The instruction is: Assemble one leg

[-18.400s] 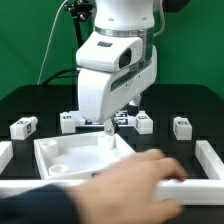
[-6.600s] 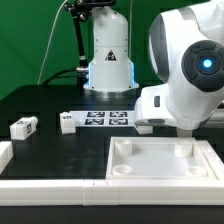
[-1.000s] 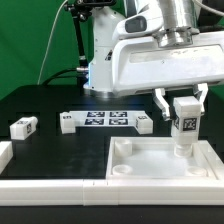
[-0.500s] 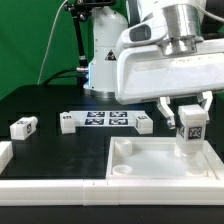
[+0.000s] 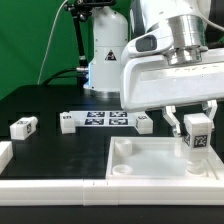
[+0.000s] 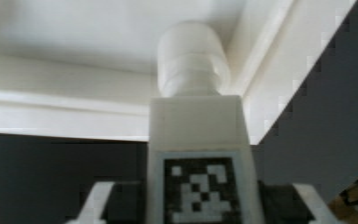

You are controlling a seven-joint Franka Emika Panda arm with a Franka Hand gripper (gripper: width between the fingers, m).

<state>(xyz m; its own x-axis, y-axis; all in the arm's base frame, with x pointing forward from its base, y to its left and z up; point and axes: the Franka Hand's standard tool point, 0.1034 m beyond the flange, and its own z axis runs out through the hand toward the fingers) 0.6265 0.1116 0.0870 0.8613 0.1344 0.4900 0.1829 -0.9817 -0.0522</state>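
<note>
My gripper (image 5: 195, 119) is shut on the leg (image 5: 197, 134), a small white block with a black-and-white tag. It holds the leg upright over the near right corner of the large white tray (image 5: 150, 178). In the wrist view the leg (image 6: 197, 110) runs out from between the fingers (image 6: 101, 200). Its rounded end points into the tray's corner, by the tray wall (image 6: 286, 50). I cannot tell if that end touches the tray. My gripper (image 6: 201, 208) grips the leg's tagged end.
The marker board (image 5: 100, 119) lies behind the tray, with small white blocks at its ends (image 5: 67, 122) (image 5: 144, 123). Another tagged block (image 5: 23, 126) lies at the exterior view's left. White frame rails run along the front (image 5: 50, 186) and left (image 5: 4, 152).
My gripper has carried the leg toward the exterior view's right and a little lower, closer to the tray's near right corner.
</note>
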